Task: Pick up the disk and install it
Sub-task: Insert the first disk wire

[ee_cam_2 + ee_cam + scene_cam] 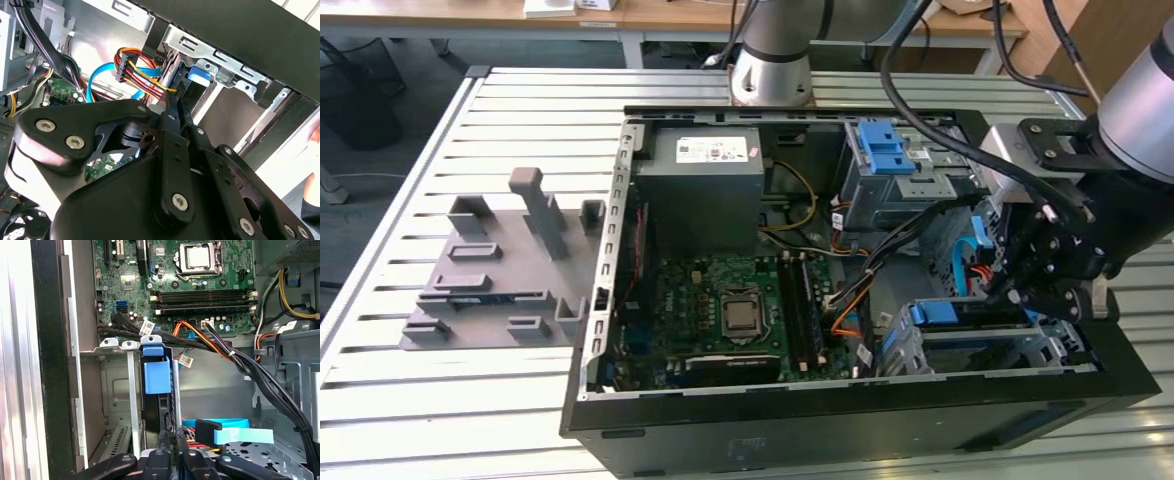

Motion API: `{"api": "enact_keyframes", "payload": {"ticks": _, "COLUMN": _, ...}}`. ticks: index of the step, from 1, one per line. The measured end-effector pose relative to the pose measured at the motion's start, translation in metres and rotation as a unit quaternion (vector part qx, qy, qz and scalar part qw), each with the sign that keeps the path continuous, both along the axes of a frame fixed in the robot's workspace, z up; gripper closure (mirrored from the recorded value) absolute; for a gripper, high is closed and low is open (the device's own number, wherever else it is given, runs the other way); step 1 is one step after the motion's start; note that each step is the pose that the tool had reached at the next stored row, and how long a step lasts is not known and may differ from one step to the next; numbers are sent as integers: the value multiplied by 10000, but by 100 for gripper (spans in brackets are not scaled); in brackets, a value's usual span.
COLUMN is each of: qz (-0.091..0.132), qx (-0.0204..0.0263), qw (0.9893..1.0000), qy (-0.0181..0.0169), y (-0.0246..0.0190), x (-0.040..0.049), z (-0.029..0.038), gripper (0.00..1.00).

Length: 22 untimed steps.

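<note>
The computer case (854, 420) lies open on its side on a slatted metal table (454, 400). The gripper (1042, 292) hangs over the case's drive cage (1014, 350), at the corner farthest from the power supply (707, 170). The disk (159, 405) sits on edge in a slot of that cage, its blue carrier tab (157, 377) facing the motherboard (170, 285). The jaws stand nearly closed, fingertips (170, 440) meeting at the disk's upper edge; whether they actually clamp it cannot be told.
</note>
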<state>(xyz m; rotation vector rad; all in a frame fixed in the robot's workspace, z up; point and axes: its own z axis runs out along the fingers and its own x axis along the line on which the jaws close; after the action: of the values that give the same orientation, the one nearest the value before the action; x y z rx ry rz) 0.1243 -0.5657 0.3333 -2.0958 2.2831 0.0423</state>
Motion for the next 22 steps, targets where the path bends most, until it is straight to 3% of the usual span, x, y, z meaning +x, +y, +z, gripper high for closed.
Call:
{"api": "enact_keyframes", "payload": {"ticks": 15, "qz": -7, "qx": 3, "qw": 10000, "qy": 15, "y": 1, "x": 19, "z": -32, "gripper": 83}}
{"api": "enact_keyframes", "payload": {"ticks": 16, "qz": -7, "qx": 3, "qw": 10000, "qy": 16, "y": 0, "x": 19, "z": -28, "gripper": 83}}
{"api": "enact_keyframes", "payload": {"ticks": 17, "qz": -7, "qx": 1, "qw": 10000, "qy": 17, "y": 0, "x": 19, "z": -19, "gripper": 76}}
{"api": "enact_keyframes", "payload": {"ticks": 22, "qz": -7, "qx": 1, "qw": 10000, "qy": 19, "y": 0, "x": 19, "z": 32, "gripper": 76}}
